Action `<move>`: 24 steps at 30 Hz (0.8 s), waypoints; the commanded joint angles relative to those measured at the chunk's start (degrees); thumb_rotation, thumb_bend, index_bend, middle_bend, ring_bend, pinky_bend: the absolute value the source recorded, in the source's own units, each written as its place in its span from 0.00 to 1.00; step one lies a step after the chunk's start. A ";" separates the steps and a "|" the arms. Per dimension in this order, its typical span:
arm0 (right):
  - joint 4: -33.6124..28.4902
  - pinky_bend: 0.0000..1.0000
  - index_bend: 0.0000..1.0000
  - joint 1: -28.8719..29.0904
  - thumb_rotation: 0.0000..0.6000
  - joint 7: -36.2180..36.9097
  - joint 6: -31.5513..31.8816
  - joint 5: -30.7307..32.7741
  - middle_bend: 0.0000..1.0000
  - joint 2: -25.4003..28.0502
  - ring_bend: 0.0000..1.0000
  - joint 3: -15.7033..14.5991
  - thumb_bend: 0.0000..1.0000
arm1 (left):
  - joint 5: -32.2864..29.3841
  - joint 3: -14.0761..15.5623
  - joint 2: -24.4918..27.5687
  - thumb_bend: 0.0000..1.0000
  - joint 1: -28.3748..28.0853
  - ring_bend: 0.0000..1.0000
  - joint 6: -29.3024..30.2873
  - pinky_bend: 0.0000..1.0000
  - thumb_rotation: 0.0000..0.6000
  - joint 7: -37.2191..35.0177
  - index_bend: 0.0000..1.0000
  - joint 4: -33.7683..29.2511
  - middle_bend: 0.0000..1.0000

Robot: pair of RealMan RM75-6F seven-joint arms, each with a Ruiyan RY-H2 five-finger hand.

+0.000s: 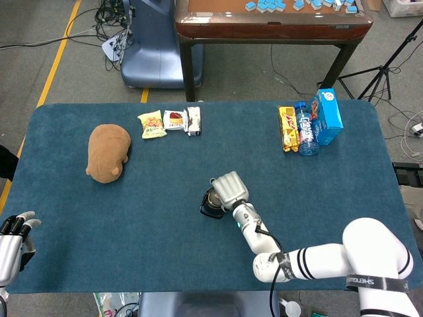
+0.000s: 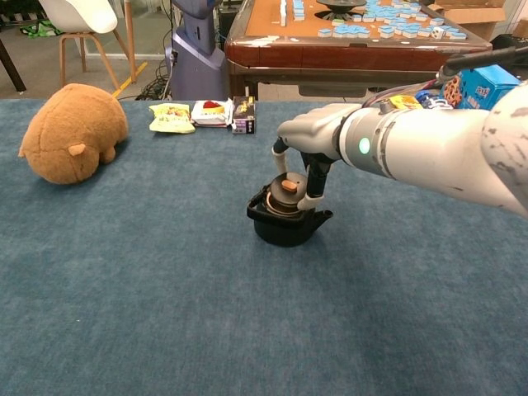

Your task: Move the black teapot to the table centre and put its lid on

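Observation:
The black teapot [image 2: 285,223] [image 1: 209,205] stands on the blue table cloth near the middle of the table. Its round dark lid [image 2: 288,185], with a small brown knob, hangs tilted just over the pot's mouth. My right hand [image 2: 309,136] [image 1: 229,189] pinches the lid from above, fingers reaching down on either side of it. In the head view the hand hides most of the lid. My left hand [image 1: 13,247] hangs above the table's near left corner, fingers apart, holding nothing.
A brown plush toy [image 1: 107,152] lies at the left. Snack packets [image 1: 170,121] sit at the back centre. A blue box, a bottle and a yellow packet [image 1: 289,133] stand at the back right. A wooden table with blue tiles [image 2: 355,37] is behind.

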 commanded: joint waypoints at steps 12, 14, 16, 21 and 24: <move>-0.42 0.92 0.32 -0.12 1.00 1.21 -0.09 -0.73 0.97 0.54 0.91 0.10 0.17 | 0.02 -0.01 -0.05 0.76 -0.02 0.26 -0.05 0.54 1.00 0.18 0.39 0.01 0.30; -0.59 0.92 0.32 -0.19 1.00 1.45 -0.10 -0.90 0.97 0.69 0.91 0.08 0.17 | 0.05 0.00 -0.07 0.76 -0.02 0.26 -0.06 0.54 1.00 0.22 0.39 -0.02 0.30; -0.87 0.92 0.32 -0.27 1.00 1.68 -0.04 -1.16 0.97 0.96 0.91 0.09 0.17 | 0.01 -0.01 -0.09 0.76 -0.04 0.26 -0.11 0.54 1.00 0.33 0.39 -0.01 0.30; -2.18 0.92 0.32 -0.53 1.00 2.07 0.56 -1.75 0.97 1.93 0.91 0.09 0.17 | -0.01 -0.02 -0.11 0.76 -0.07 0.26 -0.17 0.54 1.00 0.46 0.39 -0.05 0.30; -3.29 0.92 0.32 -0.71 1.00 2.29 1.00 -2.15 0.97 2.65 0.91 0.10 0.17 | 0.05 0.01 -0.14 0.76 -0.11 0.26 -0.25 0.54 1.00 0.64 0.39 -0.06 0.30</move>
